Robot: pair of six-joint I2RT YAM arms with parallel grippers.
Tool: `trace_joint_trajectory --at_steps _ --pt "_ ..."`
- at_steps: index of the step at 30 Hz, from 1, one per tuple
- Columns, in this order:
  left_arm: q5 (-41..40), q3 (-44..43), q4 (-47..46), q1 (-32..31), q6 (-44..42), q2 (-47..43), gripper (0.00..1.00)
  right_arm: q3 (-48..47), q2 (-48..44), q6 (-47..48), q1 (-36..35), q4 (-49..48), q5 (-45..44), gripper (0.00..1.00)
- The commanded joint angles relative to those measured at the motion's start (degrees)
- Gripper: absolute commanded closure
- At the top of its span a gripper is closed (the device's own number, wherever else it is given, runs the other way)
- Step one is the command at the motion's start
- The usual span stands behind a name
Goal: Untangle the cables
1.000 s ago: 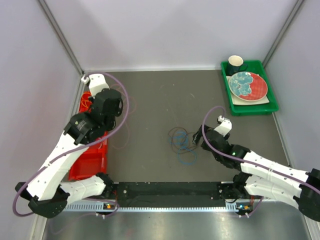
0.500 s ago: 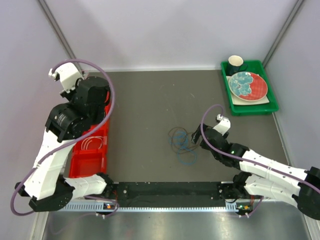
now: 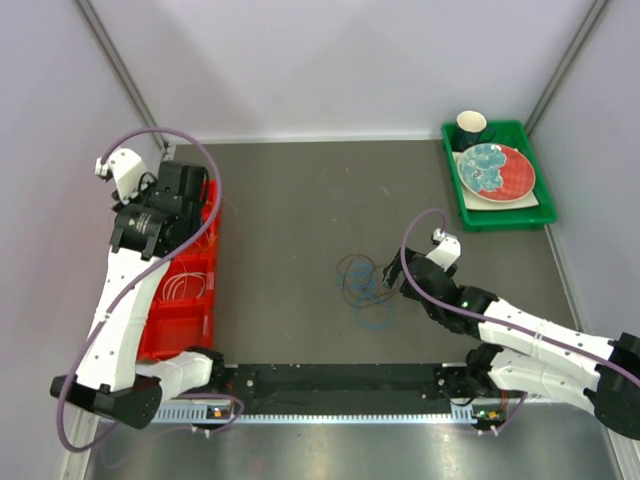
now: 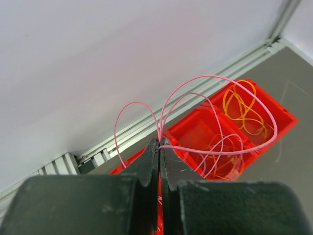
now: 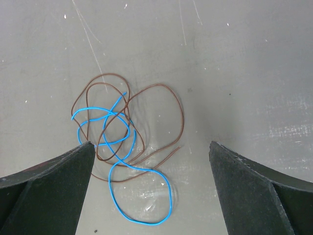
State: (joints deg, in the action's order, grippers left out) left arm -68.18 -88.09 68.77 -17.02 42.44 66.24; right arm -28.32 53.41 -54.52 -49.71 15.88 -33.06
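A blue cable (image 5: 110, 181) and a brown cable (image 5: 182, 116) lie tangled together on the grey table, seen from above as one small heap (image 3: 362, 285). My right gripper (image 5: 150, 147) hovers open over them with nothing between its fingers; it sits just right of the heap (image 3: 392, 275). My left gripper (image 4: 160, 141) is shut on a thin pink cable (image 4: 210, 76), whose loops hang out over the red bin (image 4: 195, 129). An orange-yellow cable (image 4: 242, 110) lies in that bin. The left gripper (image 3: 195, 195) is raised above the bin's far end.
The red bin (image 3: 150, 335) runs along the left wall. A green tray (image 3: 500, 215) at the back right holds a plate (image 3: 495, 170) and a dark cup (image 3: 471, 127). A black rail (image 3: 340, 378) lines the near edge.
My left arm has swung back towards the left wall above the red bin, carrying the pink cable. The right arm and the blue-brown tangle have stayed put.
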Motion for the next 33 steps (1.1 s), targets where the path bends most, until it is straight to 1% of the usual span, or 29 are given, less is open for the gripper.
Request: trace_joint_trajectory --at_steps 1,3,8,11,12,14,15,16,17,19,20,23,28,33 --pt "1.7 4.1 -1.8 4.6 4.1 -3.9 1.0 -2.9 0.0 0.4 0.3 -1.3 0.3 0.01" --pt "2.9 6.0 -2.1 6.2 4.1 -4.7 1.0 -3.0 0.1 0.6 0.3 -1.3 0.4 0.01" --pt "5.3 10.2 2.6 11.4 8.1 -5.0 1.0 -3.0 0.2 0.7 0.3 -1.5 0.7 0.01" --pt "7.6 14.4 1.6 13.3 8.6 -7.1 1.0 -3.0 0.3 0.7 0.3 -1.5 0.8 0.01" --pt "8.7 17.1 0.8 14.5 7.8 -7.6 1.0 -3.0 0.2 0.7 0.3 -1.6 0.8 0.01" --pt "12.7 19.4 -0.7 16.0 7.6 -8.8 1.0 -3.1 0.3 0.8 0.3 -1.6 0.9 0.01" --pt "14.2 21.3 -1.0 18.2 7.7 -9.1 1.0 -3.1 0.3 0.8 0.3 -1.5 0.9 0.01" --pt "18.0 22.2 -1.3 19.2 7.8 -9.2 1.0 -3.1 0.3 0.7 0.3 -1.5 1.0 0.01" --pt "19.9 23.7 -1.9 21.1 7.7 -9.2 1.0 -3.1 0.3 0.8 0.2 -1.5 0.9 0.01" --pt "24.4 24.8 -2.0 22.7 7.6 -9.2 1.0 -3.1 0.3 0.8 0.3 -1.4 1.0 0.01" --pt "25.2 25.8 -2.1 23.6 7.6 -9.2 1.0 -3.1 0.4 0.8 0.3 -1.4 1.0 0.01" --pt "26.2 27.4 -1.9 24.4 8.3 -9.3 1.0 -3.1 0.3 0.7 0.3 -1.4 1.1 0.01" --pt "28.2 30.1 -5.2 24.7 7.0 -9.5 1.0 -3.1 0.7 0.9 0.3 -1.7 1.3 0.01" --pt "27.6 29.9 -5.8 24.8 7.1 -5.5 1.0 -3.4 1.0 1.1 0.3 -1.4 1.5 0.01"
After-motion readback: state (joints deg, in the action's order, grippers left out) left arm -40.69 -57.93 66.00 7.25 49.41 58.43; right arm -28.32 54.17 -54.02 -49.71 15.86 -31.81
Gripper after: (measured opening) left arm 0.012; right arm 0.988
